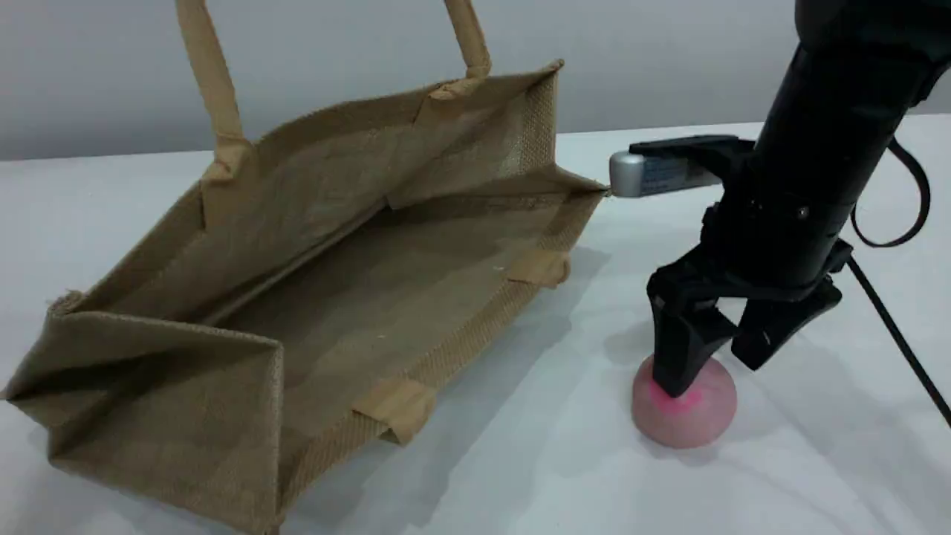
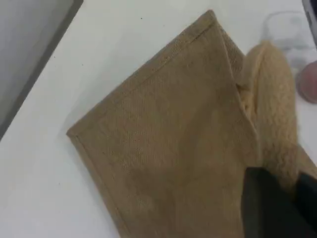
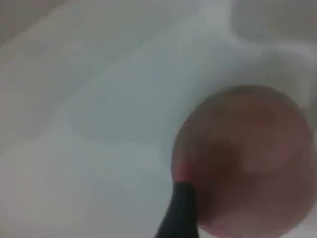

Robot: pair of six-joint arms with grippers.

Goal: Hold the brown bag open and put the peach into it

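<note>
The brown bag [image 1: 334,282] lies on its side with its mouth gaping toward the camera. Its upper side is held up by a beige handle [image 1: 212,82] that runs out of the top edge. In the left wrist view the handle [image 2: 272,109] leads down to my left gripper [image 2: 280,203], which is shut on it above the bag's outer wall [image 2: 168,148]. To the bag's right, the pink peach [image 1: 687,412] rests on the table. My right gripper [image 1: 712,374] is open and straddles its top; one fingertip [image 3: 181,213] touches the edge of the peach [image 3: 247,158].
The tabletop is white, with soft shadows near the peach. A silver and black camera block [image 1: 654,172] juts from the right arm toward the bag's far corner. A black cable [image 1: 891,327] trails at the right. A grey wall stands behind.
</note>
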